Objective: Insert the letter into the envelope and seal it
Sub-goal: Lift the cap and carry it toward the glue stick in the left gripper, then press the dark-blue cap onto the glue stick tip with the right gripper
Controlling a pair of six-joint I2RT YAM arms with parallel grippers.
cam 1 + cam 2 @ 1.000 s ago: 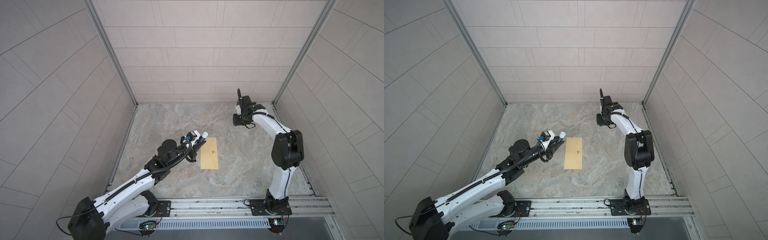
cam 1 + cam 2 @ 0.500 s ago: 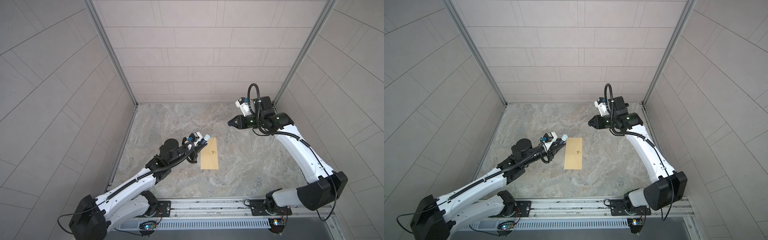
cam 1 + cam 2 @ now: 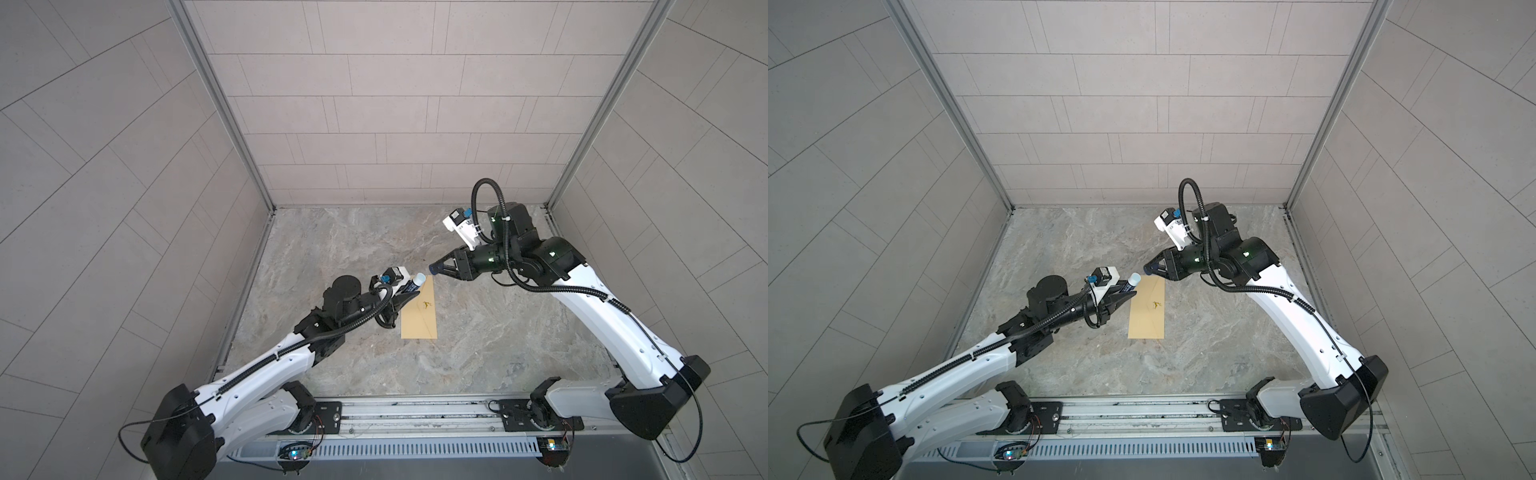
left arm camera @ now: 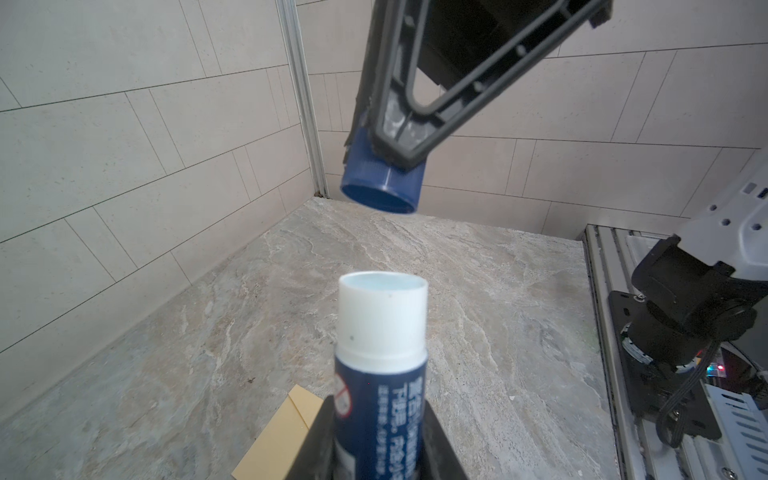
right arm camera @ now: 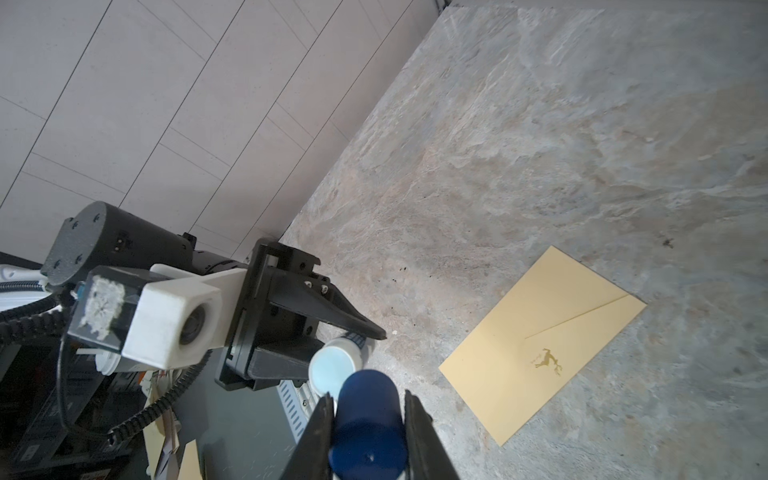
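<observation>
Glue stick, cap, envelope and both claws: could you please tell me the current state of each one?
glue stick: uncapped, gripped in the left claw, open end facing the cap.
cap: off the glue stick, gripped in the right claw, a gap between them.
envelope: flat on the table, flap folded down, nothing holding it.
left claw: shut on the glue stick.
right claw: shut on the cap.

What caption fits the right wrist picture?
The right gripper holds the blue cap beside the open glue stick in the left gripper; the envelope lies flat on the marble table.
</observation>
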